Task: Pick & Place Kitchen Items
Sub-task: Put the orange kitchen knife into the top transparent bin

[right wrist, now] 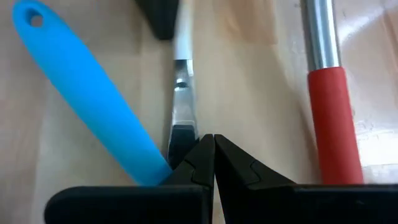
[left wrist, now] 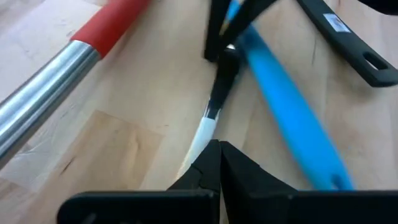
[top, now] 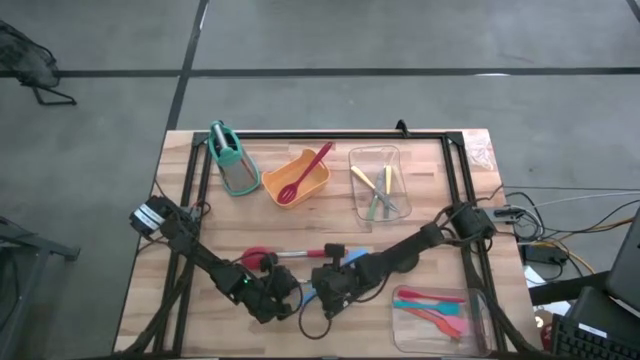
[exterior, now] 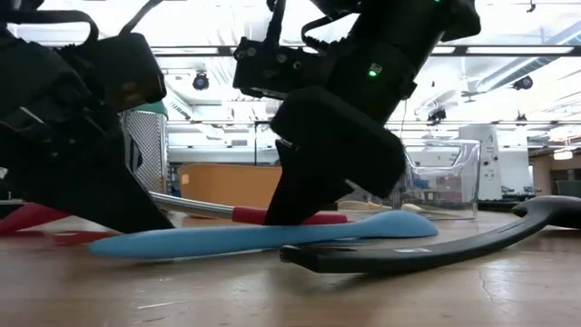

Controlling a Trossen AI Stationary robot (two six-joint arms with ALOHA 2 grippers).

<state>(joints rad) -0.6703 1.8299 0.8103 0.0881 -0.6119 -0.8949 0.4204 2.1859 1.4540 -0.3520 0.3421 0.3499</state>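
Note:
My left gripper (top: pixel 287 296) and my right gripper (top: pixel 322 287) face each other with a gap between their tips, low over the table's near middle, both shut. Between them lies a slim utensil (left wrist: pixel 214 106), white at the left gripper's end and black at the right gripper's end (right wrist: pixel 181 99). A blue spatula (top: pixel 345 262) lies flat beside it, also seen in the low view (exterior: pixel 254 238). A black ladle (exterior: pixel 436 250) lies nearer the front edge. A red-handled utensil with a steel shaft (top: pixel 290 256) lies just beyond the grippers. My left gripper comes in low from the table's left, its shut fingers (left wrist: pixel 208 165) over the slim utensil's white end (left wrist: pixel 200 138). The end runs under one finger, beside the seam, not in it. The utensil lies on the table. Whether the finger presses it cannot be told. My right gripper comes in low from the table's right, its shut fingers (right wrist: pixel 199 158) over the slim utensil's black end (right wrist: pixel 180 135). That end goes under one finger, beside the seam. The utensil lies along the fingers, flat on the wood. Whether it is touched cannot be told.
An orange tub (top: pixel 297 180) holds a red spoon. A teal-handled grey holder (top: pixel 232 160) stands at the far left. A clear tray (top: pixel 378 185) holds yellow and green pieces. Another clear tray (top: pixel 440 308) at the near right holds pink, teal and orange utensils.

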